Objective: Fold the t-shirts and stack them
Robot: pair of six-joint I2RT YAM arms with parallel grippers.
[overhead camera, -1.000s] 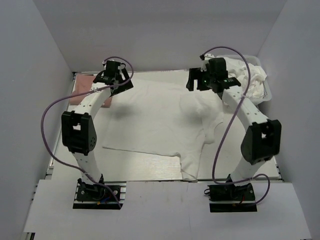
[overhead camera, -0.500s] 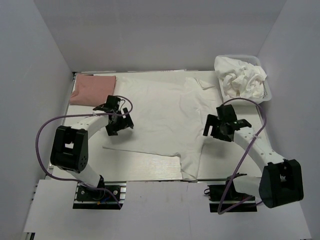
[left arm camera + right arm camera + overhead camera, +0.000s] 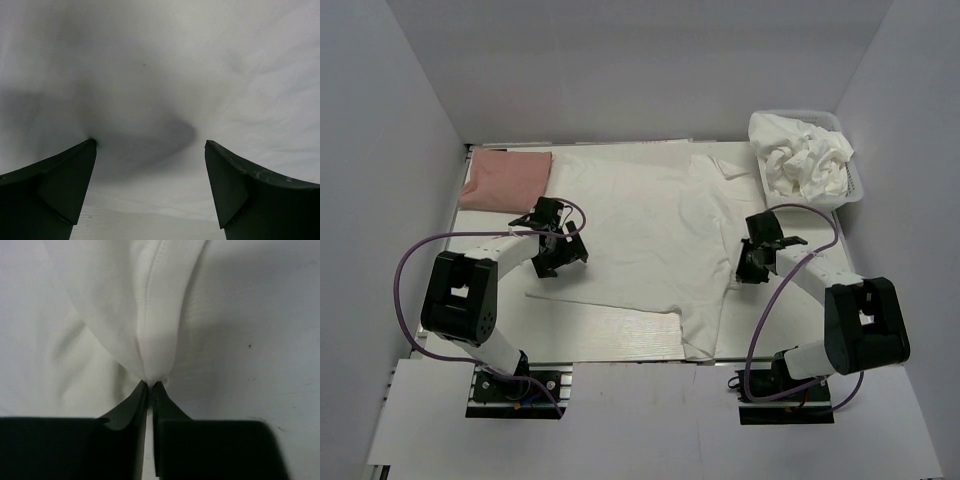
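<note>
While your right hand [image 3: 750, 266] sits low at the right edge of the white t-shirt [image 3: 640, 225], its fingers are clenched on a raised fold of that shirt. In the right wrist view the two tips press together with the seamed cloth pinched between them.

Your left hand [image 3: 560, 254] is released, fingers spread wide over the shirt's left part. Plain white fabric fills the gap between them in the left wrist view, and you cannot tell from it whether the tips touch the cloth.

The shirt lies spread across the middle of the bench [image 3: 600, 330], with one narrow part reaching toward the near edge. A folded salmon-pink shirt [image 3: 505, 180] rests at the far left corner, just beside the white one. At the far right stands the basket [image 3: 856, 188], holding crumpled white shirts [image 3: 802, 158].
</note>
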